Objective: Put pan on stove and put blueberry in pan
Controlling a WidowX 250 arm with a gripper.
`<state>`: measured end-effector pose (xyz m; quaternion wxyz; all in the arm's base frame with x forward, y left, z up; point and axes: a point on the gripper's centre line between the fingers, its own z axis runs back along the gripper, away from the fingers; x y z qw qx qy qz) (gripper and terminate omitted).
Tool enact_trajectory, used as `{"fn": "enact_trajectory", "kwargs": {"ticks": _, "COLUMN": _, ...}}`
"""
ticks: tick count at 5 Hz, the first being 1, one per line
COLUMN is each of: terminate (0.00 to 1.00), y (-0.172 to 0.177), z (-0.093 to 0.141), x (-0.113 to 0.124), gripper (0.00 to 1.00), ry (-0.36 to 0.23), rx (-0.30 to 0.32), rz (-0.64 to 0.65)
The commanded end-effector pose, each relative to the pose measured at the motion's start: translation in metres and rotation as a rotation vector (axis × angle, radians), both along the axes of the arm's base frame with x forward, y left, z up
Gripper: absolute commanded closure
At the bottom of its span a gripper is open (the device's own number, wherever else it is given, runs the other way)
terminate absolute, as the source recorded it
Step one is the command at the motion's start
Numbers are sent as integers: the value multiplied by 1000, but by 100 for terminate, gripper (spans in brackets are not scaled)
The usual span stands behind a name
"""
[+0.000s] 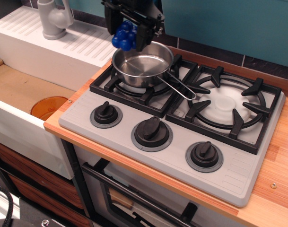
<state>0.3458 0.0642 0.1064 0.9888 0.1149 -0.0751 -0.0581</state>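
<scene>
The shiny steel pan sits on the left burner of the grey stove, its wire loop handle pointing right toward the middle. My black gripper hangs just above the pan's back left rim and is shut on the blueberry, a cluster of glossy blue balls. The blueberry is in the air, above the rim, not touching the pan. The pan is empty inside.
The right burner with its white cap is bare. Three black knobs line the stove front. A white sink with an orange bowl and a grey faucet lies to the left. A teal wall stands behind.
</scene>
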Motion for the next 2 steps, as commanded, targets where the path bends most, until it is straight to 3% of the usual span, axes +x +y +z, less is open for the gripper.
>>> {"fn": "enact_trajectory", "kwargs": {"ticks": 1, "terminate": 0, "y": -6, "z": 13, "x": 17, "gripper": 0, "ry": -78, "rx": 2, "rz": -10}}
{"fn": "enact_trajectory", "kwargs": {"ticks": 2, "terminate": 0, "y": -8, "z": 16, "x": 15, "gripper": 0, "ry": -80, "rx": 7, "rz": -3}}
